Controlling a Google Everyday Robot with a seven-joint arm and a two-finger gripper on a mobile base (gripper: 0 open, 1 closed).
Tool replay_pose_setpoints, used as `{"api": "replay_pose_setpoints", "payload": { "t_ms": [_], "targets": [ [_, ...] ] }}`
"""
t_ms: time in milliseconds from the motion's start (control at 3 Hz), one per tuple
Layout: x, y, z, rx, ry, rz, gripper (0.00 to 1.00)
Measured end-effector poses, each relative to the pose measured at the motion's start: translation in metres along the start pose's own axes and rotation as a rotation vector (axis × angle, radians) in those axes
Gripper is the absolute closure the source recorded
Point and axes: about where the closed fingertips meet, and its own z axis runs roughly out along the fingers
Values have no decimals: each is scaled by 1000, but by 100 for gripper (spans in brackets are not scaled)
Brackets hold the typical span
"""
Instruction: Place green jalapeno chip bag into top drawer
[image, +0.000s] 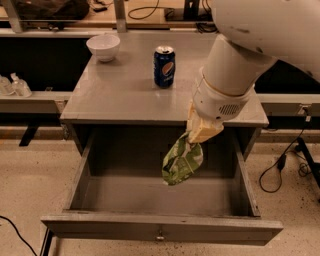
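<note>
The green jalapeno chip bag (182, 161) hangs crumpled from my gripper (196, 138), which is opening at its top edge. The bag is held in the air above the right-middle part of the open top drawer (160, 229). The drawer is pulled fully out of the grey cabinet and its knob shows on the front panel. My white arm comes down from the upper right and hides the right part of the cabinet top.
A dark blue soda can (164, 66) stands near the middle of the cabinet top (120, 95). A white bowl (103, 47) sits at its back left corner. Cables lie on the floor at right.
</note>
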Motion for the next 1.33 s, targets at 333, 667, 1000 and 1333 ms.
{"api": "replay_pose_setpoints", "payload": {
  "t_ms": [333,667,1000,1333],
  "targets": [
    [-1,-1,-3,8,-1,-1,59],
    [-36,-17,23,-14,-117,-98,28],
    [-35,-16,20,-9,-107,-93,5],
    [-35,-15,20,-9,-107,-93,0]
  ]
}}
